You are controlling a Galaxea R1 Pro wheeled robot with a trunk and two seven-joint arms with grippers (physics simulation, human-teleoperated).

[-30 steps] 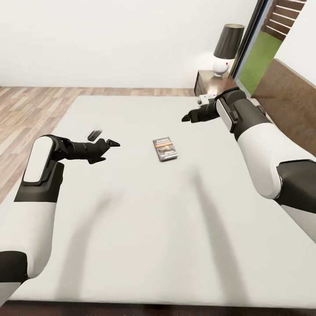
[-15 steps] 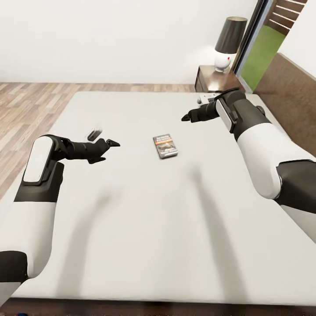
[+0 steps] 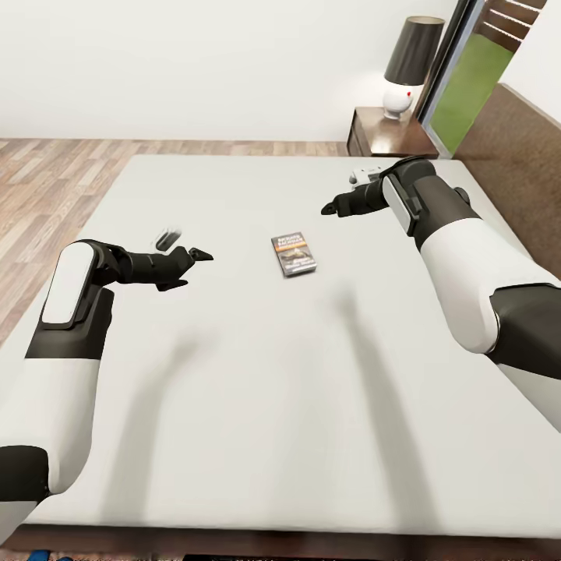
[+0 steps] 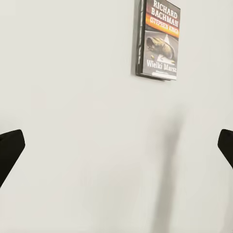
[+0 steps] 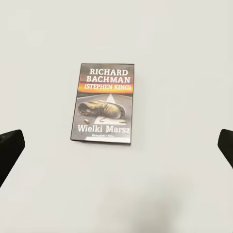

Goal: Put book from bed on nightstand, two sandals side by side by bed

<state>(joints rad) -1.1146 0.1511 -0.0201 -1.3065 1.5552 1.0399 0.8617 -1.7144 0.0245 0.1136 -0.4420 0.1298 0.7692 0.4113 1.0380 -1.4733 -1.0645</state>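
Wood-plank floor (image 3: 47, 187), white wall (image 3: 195, 62). Broad off-white bed (image 3: 257, 405), flat and smooth, brown headboard (image 3: 522, 148) along the right edge. Dark glossy nightstand (image 3: 389, 137) past the far right corner, bearing a white lamp (image 3: 409, 66) with a dark shade. Left gripper (image 3: 191, 261) and right gripper (image 3: 333, 207) hovering above the mattress, both spread wide, holding and touching nothing. Thin dark book (image 3: 294, 255) lying flat near the bed's middle, between both grippers, cover up: white lettering, orange band, greyish shoe picture.
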